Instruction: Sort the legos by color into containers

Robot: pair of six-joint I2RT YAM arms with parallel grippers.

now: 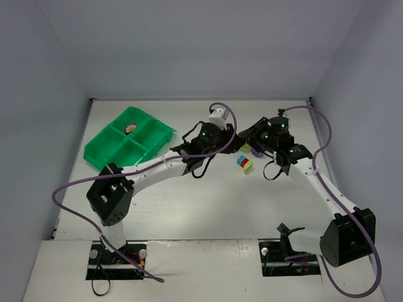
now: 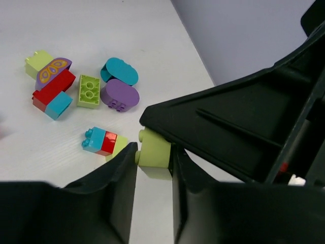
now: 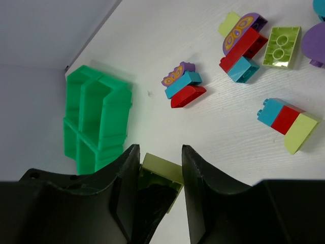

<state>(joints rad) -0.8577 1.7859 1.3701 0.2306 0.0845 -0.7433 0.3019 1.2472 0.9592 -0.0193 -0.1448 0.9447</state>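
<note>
Left gripper pinching yellow-green lego between its fingers, right gripper closed on yellow-green brick

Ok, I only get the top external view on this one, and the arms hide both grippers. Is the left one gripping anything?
Observer: Yes. The left wrist view shows the left gripper shut on a yellow-green brick.
Operator: And the right?
Observer: The right gripper is shut on a yellow-green piece too.
Operator: What else is loose?
Observer: Among others, a cyan, red and yellow-green stack lying near the left gripper.
</note>
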